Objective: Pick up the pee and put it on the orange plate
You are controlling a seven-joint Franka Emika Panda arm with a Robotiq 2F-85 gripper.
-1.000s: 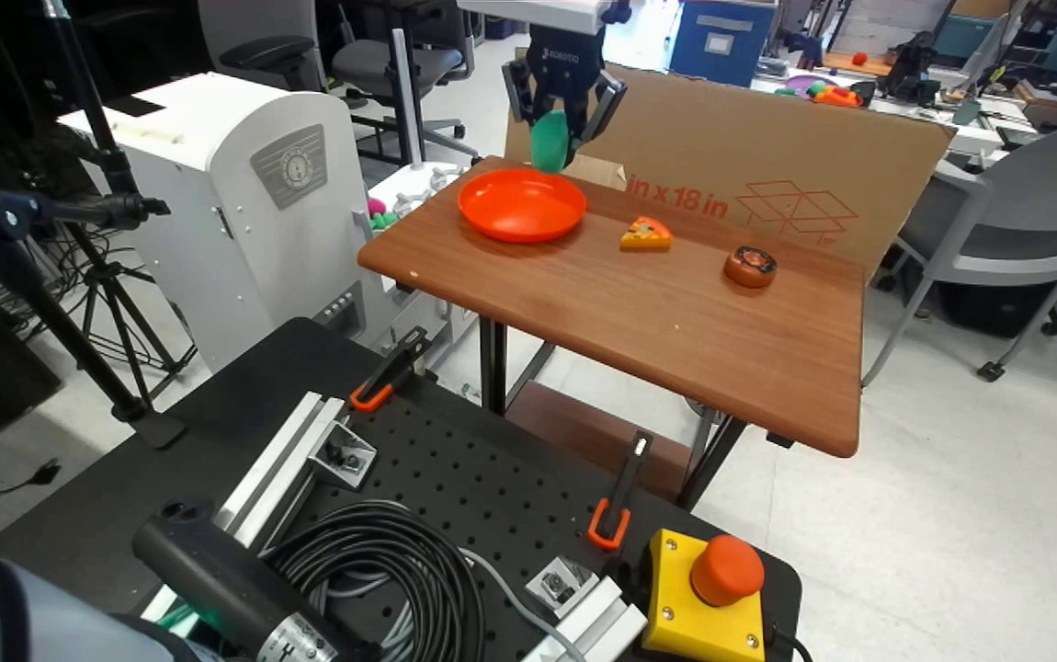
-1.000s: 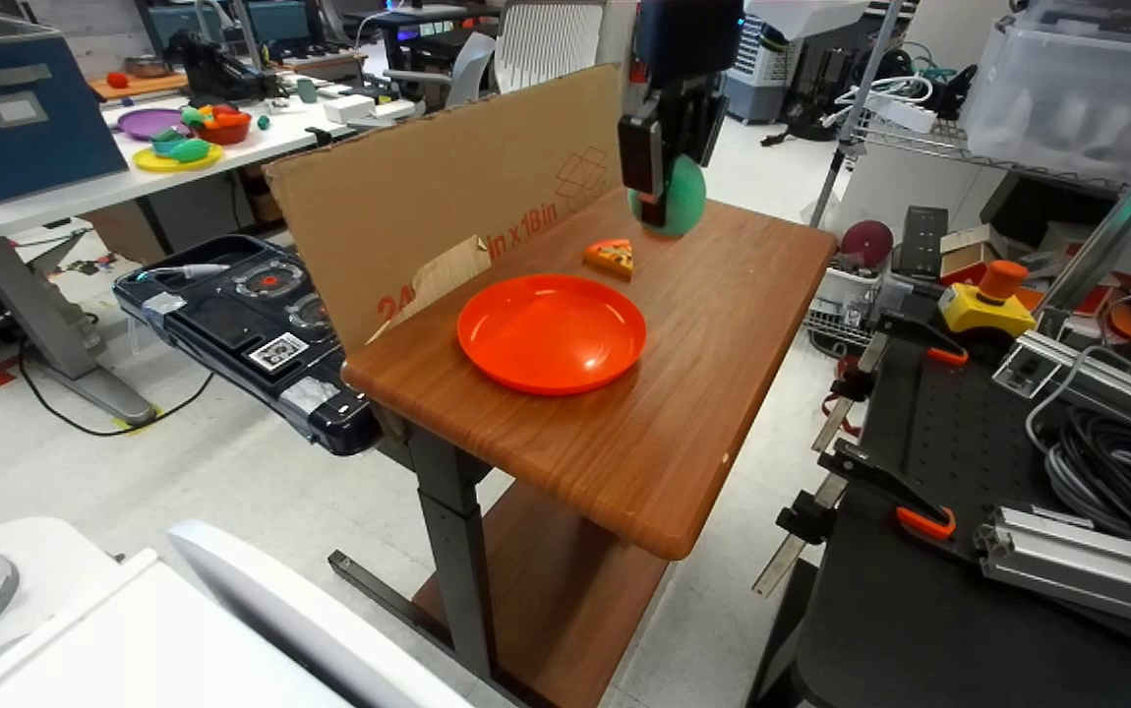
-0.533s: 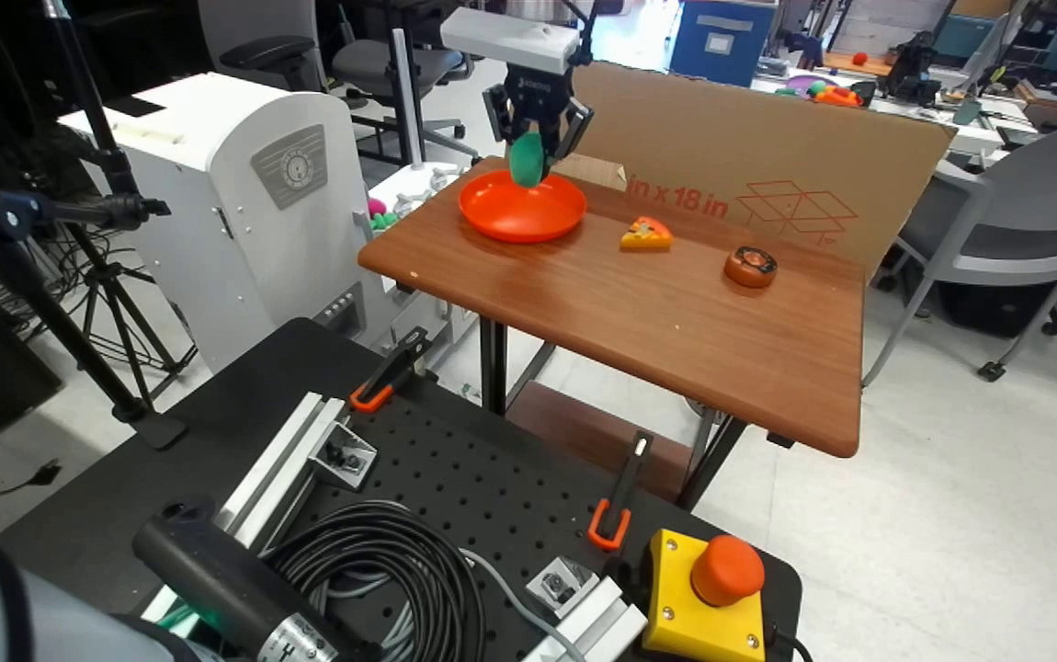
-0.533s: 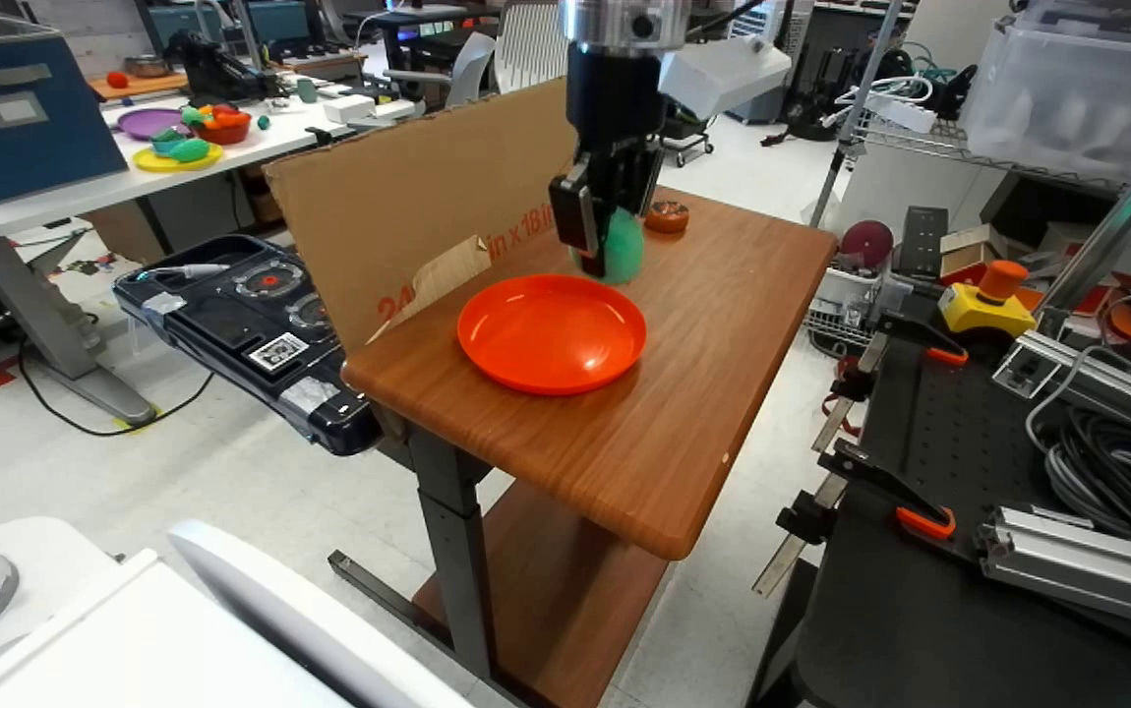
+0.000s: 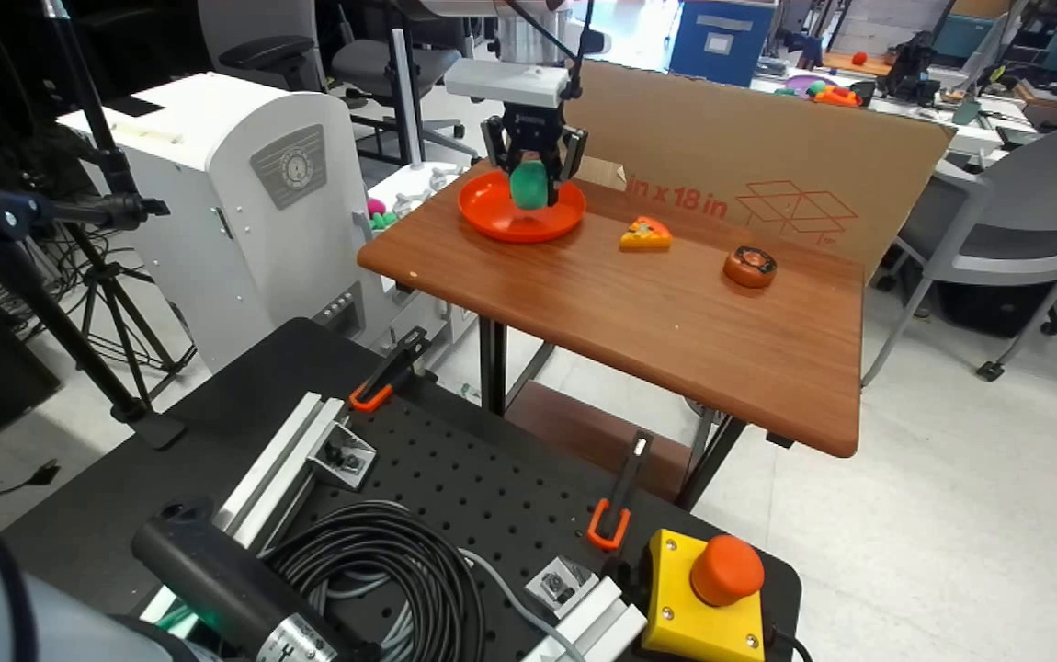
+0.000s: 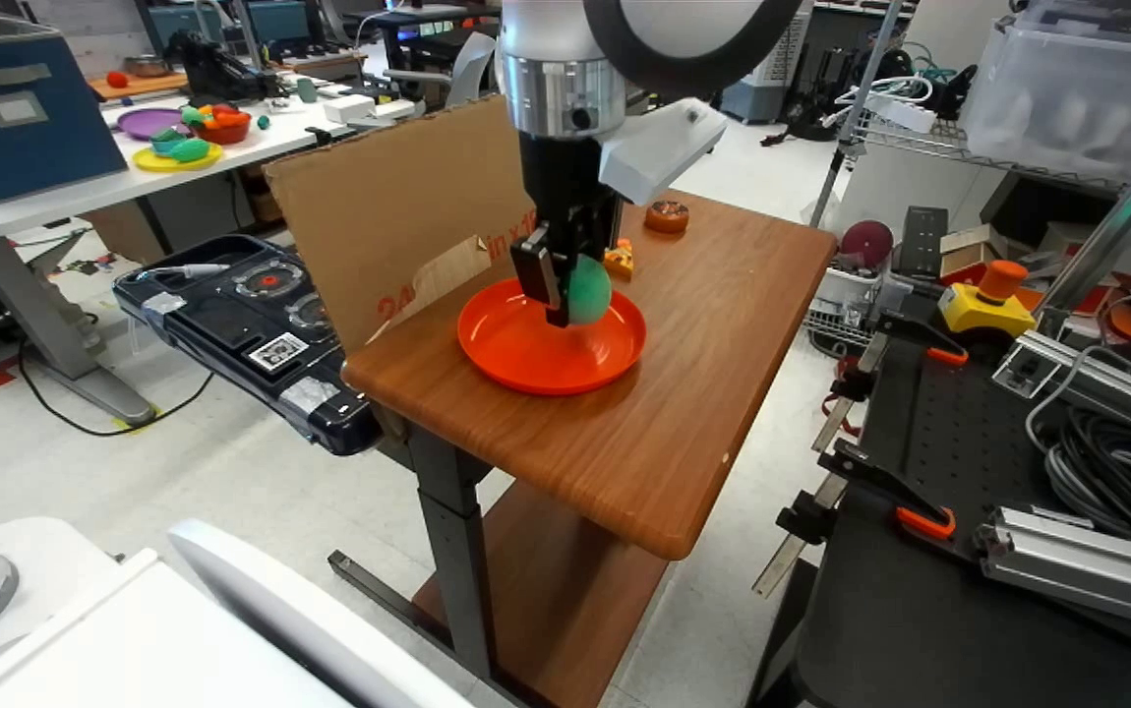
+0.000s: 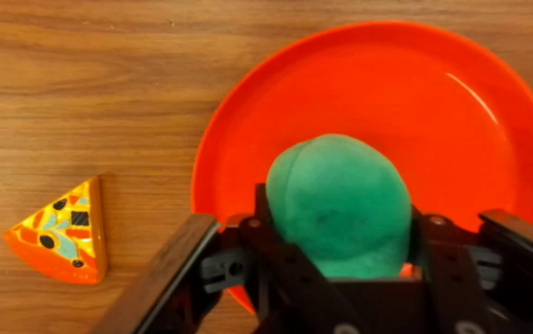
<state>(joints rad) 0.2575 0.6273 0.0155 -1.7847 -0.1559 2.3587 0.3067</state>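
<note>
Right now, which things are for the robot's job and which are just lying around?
For the job:
gripper
green toy between its fingers
orange plate below

Just lying around:
pizza slice
round brown thing
yellow plate in the background

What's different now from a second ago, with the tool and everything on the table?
The tool has moved down and toward the left of the picture in both exterior views, carrying the green toy over the orange plate; whether they touch is unclear. Nothing was newly grasped, but the gripper is now opening to let the green toy go. The plate, toy pizza slice and round brown-orange toy stayed put.
</note>
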